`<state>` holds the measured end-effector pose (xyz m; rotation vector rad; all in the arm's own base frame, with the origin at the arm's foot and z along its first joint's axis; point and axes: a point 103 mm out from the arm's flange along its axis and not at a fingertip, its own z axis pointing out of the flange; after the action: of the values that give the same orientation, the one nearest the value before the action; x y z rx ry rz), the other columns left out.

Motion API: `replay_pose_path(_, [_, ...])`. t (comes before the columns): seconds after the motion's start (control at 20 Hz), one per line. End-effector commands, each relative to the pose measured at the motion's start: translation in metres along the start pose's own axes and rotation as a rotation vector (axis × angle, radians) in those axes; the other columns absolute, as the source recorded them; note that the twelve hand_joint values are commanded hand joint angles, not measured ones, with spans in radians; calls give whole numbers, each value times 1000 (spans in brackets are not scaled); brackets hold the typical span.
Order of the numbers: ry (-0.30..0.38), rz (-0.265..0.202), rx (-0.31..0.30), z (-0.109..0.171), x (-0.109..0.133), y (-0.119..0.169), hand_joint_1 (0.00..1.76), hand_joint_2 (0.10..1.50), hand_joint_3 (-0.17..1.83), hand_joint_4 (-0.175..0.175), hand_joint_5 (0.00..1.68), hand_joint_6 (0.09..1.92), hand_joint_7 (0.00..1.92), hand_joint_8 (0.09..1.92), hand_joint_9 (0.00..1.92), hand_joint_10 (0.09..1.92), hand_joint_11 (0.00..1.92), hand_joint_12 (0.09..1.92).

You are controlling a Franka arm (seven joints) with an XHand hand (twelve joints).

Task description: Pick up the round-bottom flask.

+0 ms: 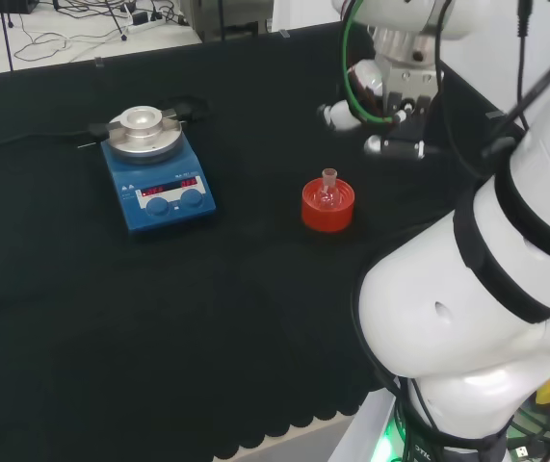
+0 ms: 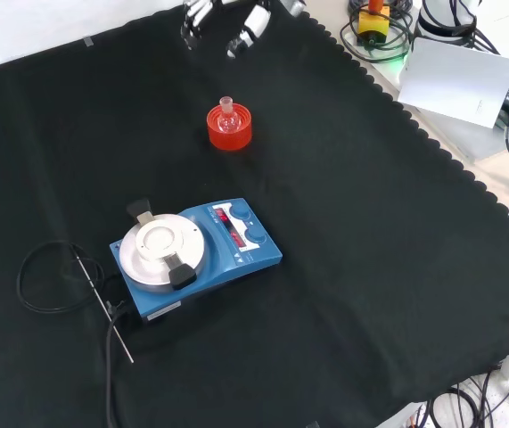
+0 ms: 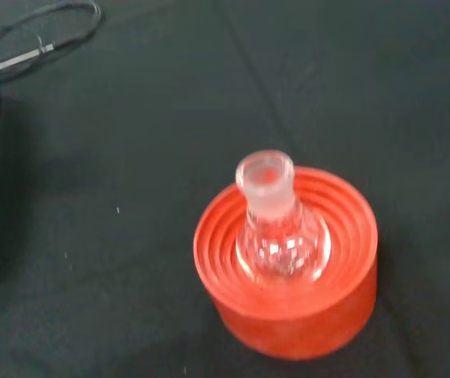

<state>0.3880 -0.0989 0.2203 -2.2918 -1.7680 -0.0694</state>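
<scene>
- My robot hand (image 1: 382,114) hangs in the air above the surface (image 1: 255,327), up and to the right of the flask in the head view, apart from it.
- Its fingers (image 2: 245,34) reach down at the front view's top edge, relaxed and spread, holding nothing.
- The round-bottom flask (image 3: 276,224) sits upright in its red ribbed stand (image 3: 288,311), neck up, clear glass.
- In the front view the stand is just below my fingers.
- The blue hotplate stirrer (image 2: 196,254) stands well apart, nearer the camera in the front view, its black cable (image 2: 45,281) looped beside it.
</scene>
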Motion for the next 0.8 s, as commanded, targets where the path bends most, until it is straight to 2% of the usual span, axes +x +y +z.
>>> replay_pose_path(0.05, [54, 12, 46, 51, -4, 10, 727, 865, 413, -38, 572, 356, 300, 709, 523, 676, 249, 1366])
replay_pose_path(0.3, [62, 23, 73, 70, -7, 11, 836, 733, 584, -24, 583, 466, 294, 703, 523, 674, 244, 1370])
replay_pose_path(0.8, [33, 20, 63, 91, -12, 12, 871, 653, 622, -20, 603, 504, 286, 702, 510, 670, 225, 1374])
